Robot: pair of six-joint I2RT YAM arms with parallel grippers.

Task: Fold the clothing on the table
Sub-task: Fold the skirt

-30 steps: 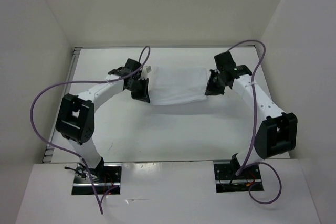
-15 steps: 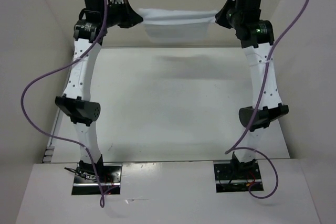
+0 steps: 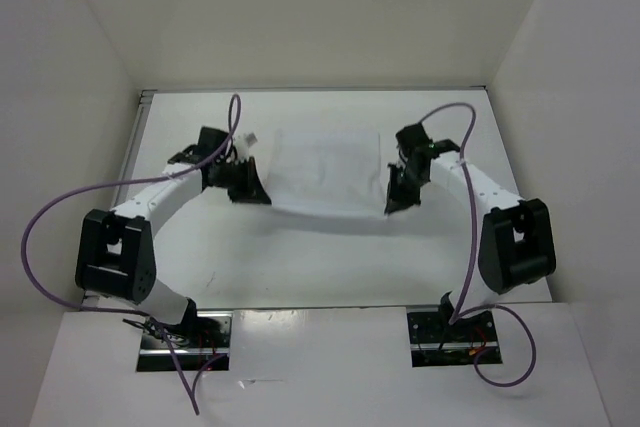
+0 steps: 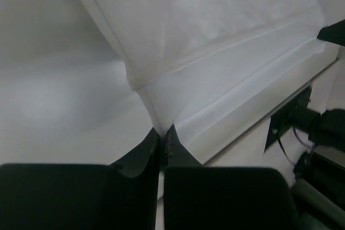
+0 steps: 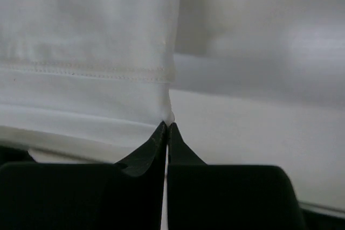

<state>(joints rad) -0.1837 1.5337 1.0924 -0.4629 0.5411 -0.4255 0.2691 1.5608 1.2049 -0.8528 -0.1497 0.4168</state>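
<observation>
Clothing [image 3: 325, 172], thin white fabric, sits mid glossy white desk [image 3: 320, 267]. My left jaws are pinching its near-left corner and my right jaws its near-right corner. Near edge sags between them.

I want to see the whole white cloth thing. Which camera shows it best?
The top external view: only it shows the whole white garment, edge to edge. The left wrist view shows just a hemmed corner pinched in the left gripper; the right wrist view, another corner pinched in the right gripper.
</observation>
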